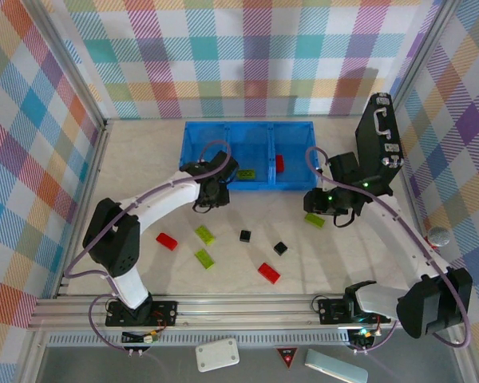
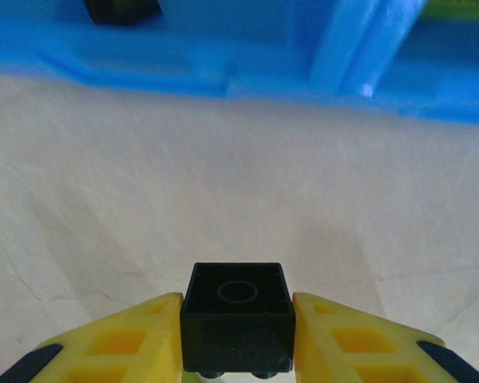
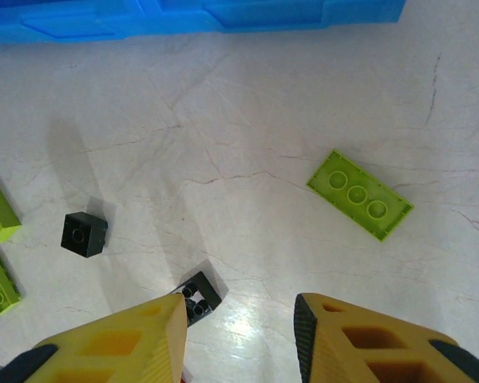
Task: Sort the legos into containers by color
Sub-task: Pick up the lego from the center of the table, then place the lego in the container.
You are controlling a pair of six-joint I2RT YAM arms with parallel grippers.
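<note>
A: Left claw (image 2: 238, 339), status?
B: Clamped on a black brick (image 2: 238, 307). It's a small cube with one ring on its upper face, and the yellow fingers (image 2: 136, 335) sit tight against both sides. In the top view that claw (image 1: 210, 195) is at the near wall of the blue bin (image 1: 247, 124).
A: Right claw (image 3: 239, 339)?
B: Jaws apart, nothing between them. Ahead of it a lime brick (image 3: 359, 194) lies flat on the desk (image 1: 144, 159), three rounds in a row.
A: What does the top view add?
B: The bin's contents: a red brick (image 1: 279, 163) in the right compartment, a lime one (image 1: 247, 173) in the middle. The left wrist view catches a dark, blurred shape (image 2: 121, 9) inside the bin.
A: Loose pieces?
B: Two red, three lime and two black, scattered mid-desk, apart from one another.
A: Room?
B: A bare strip runs along the bin's near wall. A black case (image 1: 379, 144) stands just beside the bin's right end, near the right arm.
</note>
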